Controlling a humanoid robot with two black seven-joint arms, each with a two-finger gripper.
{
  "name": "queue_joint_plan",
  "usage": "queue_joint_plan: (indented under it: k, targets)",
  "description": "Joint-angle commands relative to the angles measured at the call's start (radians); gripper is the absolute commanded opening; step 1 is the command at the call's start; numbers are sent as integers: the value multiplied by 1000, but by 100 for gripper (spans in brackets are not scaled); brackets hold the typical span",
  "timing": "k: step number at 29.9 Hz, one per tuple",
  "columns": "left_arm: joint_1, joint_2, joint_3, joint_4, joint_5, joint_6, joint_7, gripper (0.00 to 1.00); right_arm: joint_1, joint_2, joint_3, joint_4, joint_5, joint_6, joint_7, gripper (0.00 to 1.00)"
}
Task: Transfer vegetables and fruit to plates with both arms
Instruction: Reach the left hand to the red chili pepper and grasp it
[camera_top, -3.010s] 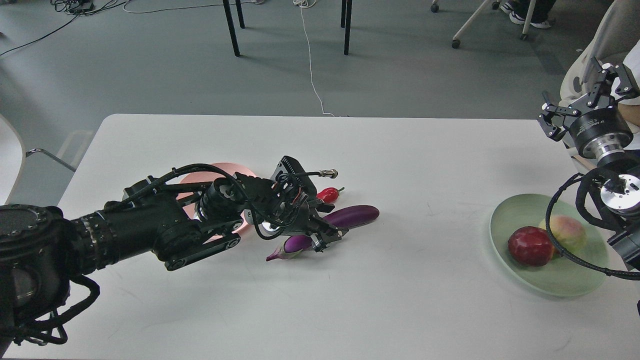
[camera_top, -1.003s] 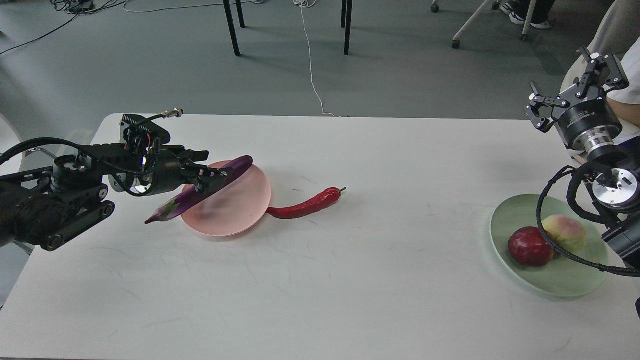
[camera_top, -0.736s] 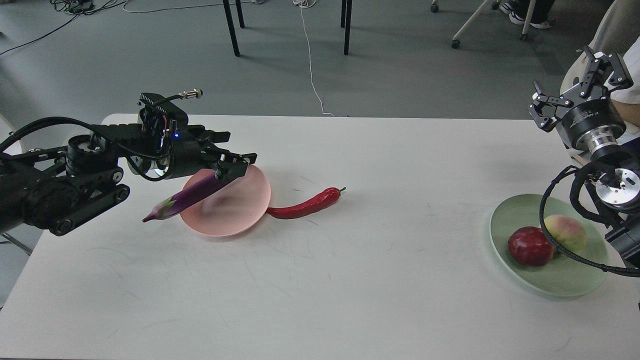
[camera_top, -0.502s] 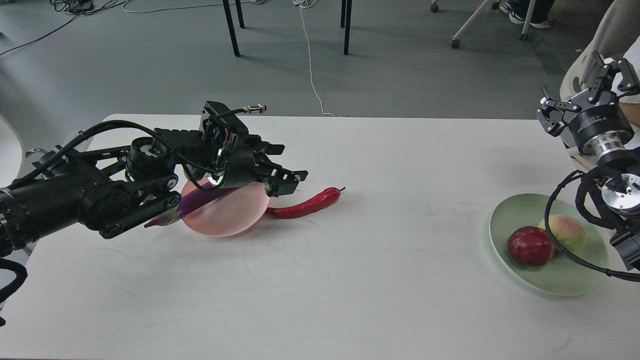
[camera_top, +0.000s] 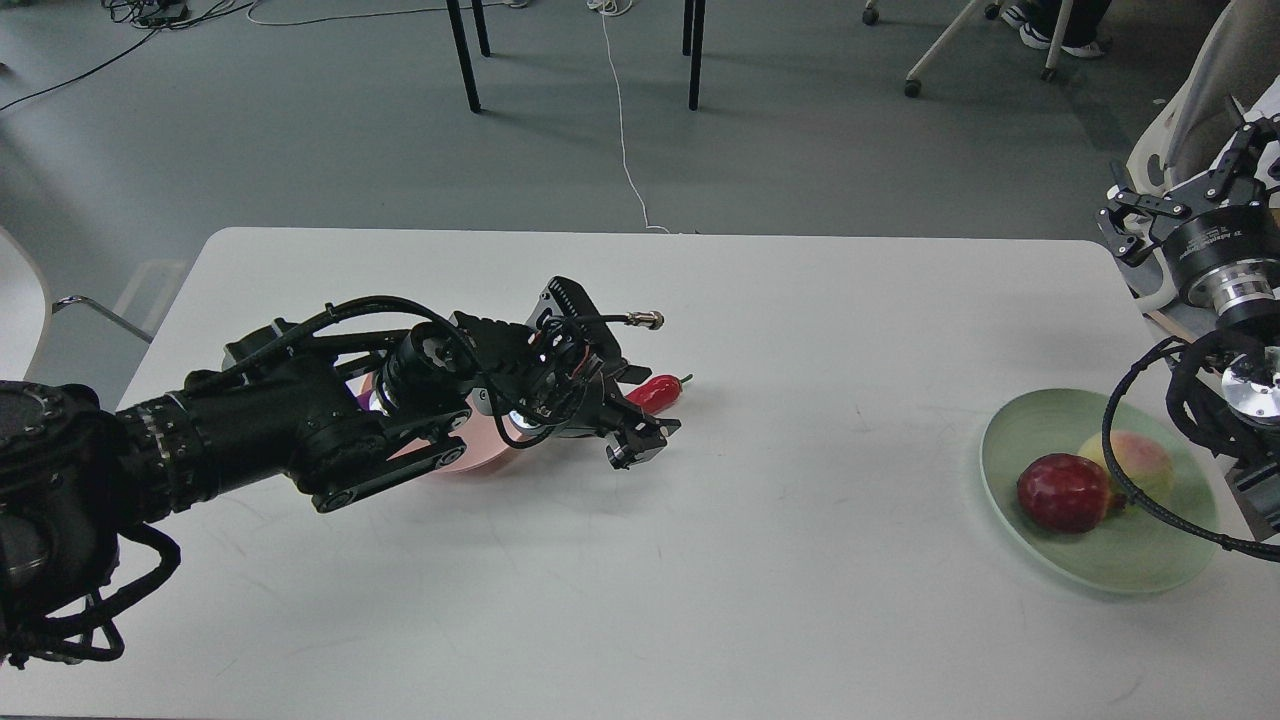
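My left gripper (camera_top: 632, 412) is open and low over the table, its fingers straddling the red chili pepper (camera_top: 655, 390), of which only the stem end shows. The pink plate (camera_top: 452, 456) is mostly hidden under my left arm. A sliver of the purple eggplant (camera_top: 360, 402) shows behind the arm, at the plate. The green plate (camera_top: 1003, 452) at the right holds the dark red pomegranate (camera_top: 1062, 492) and the peach (camera_top: 1142, 458). My right gripper (camera_top: 1188, 178) is open and empty, raised above the table's far right edge.
The white table (camera_top: 800, 560) runs to the view's bottom edge. A black cable loop (camera_top: 1150, 500) of my right arm hangs over the green plate. Table legs (camera_top: 460, 50) and a white cord (camera_top: 622, 120) are on the floor beyond. A chair (camera_top: 20, 300) stands at the left.
My left gripper carried the eggplant to the pink plate, let it go there, then swung right and down over the chili pepper. My right gripper drifted slightly to the right.
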Motion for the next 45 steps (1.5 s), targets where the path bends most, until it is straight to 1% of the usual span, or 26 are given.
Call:
queue_joint_plan:
  k: [1,8,16,21,25,32,33,34,38,39,42,43,45]
  targets:
    - [23,0,9,48,1,8,4,62,1,1,15,4,0,0,0,99]
    - [36,14,-3,54,-1,12,4,62,-5,-1,17,41,0,0,-2,99]
    - [-12,29,-11,36,-13,14,-1,62,-7,-4,17,41,0,0,-2,99]
    - [-15,41,-9,42,-16,17,-2,62,-8,-12,17,41,0,0,-2,99]
    - [-3,46,2,50,-16,40,-2,62,-8,-10,15,41,0,0,-2,99]
    - [40,47,3,54,-16,49,1,62,-8,-10,17,42,0,0,-2,99]
    - [40,47,3,54,-16,49,1,60,-8,-10,17,42,0,0,-2,99]
    - [43,47,3,54,-16,49,2,56,-8,-10,17,42,0,0,-2,99]
    - [49,49,3,54,-16,48,-1,34,-8,-12,18,41,0,0,-2,99]
    - [49,49,2,54,-16,45,-2,31,-8,-12,18,41,0,0,-2,99]
    - [48,57,-3,53,-16,20,-2,16,-10,-12,18,39,0,0,-2,99]
    - [48,60,-8,53,-16,12,-1,13,-11,-12,20,39,0,0,-2,99]
    - [45,64,-18,43,-19,0,-1,12,-16,-12,20,39,0,0,-2,99]
